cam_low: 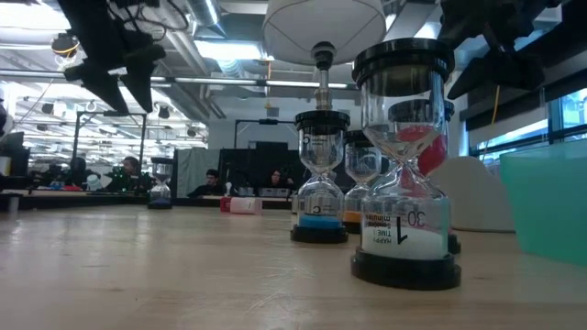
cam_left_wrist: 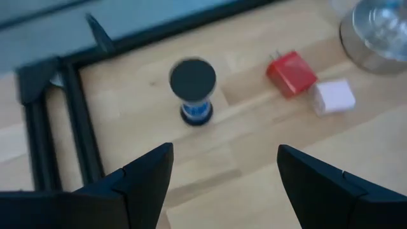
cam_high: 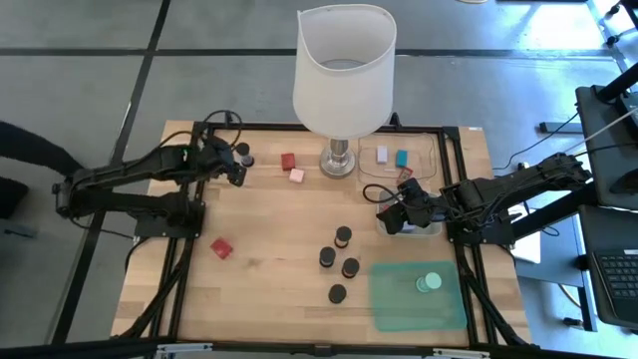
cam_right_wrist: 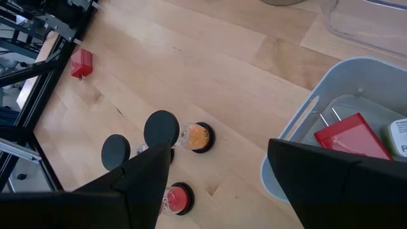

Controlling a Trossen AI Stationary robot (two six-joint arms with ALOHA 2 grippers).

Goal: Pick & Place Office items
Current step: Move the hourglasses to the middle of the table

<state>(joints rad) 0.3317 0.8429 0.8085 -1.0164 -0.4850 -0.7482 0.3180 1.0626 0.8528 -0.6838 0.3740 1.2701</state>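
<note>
My left gripper (cam_high: 237,172) is open and empty above the far left of the table. A black-capped hourglass with blue sand (cam_left_wrist: 193,89) stands just beyond its fingers (cam_left_wrist: 226,152). A red block (cam_left_wrist: 291,72) and a pink block (cam_left_wrist: 334,97) lie past it, near the lamp base. My right gripper (cam_high: 389,211) is open and empty, hovering at the left rim of the grey tray (cam_right_wrist: 299,127), which holds a red block (cam_right_wrist: 353,137). Several black-capped hourglasses (cam_high: 339,261) stand mid-table. Another red block (cam_high: 221,247) lies at the left. A mint-green disc (cam_high: 429,282) lies in the green bin.
The large white-shaded lamp (cam_high: 344,70) stands at the far middle. A clear tray (cam_high: 424,145) beside it holds a white block (cam_high: 382,154) and a teal block (cam_high: 402,158). The green bin (cam_high: 399,304) lies near right. A black frame rail (cam_left_wrist: 70,114) runs along the left edge.
</note>
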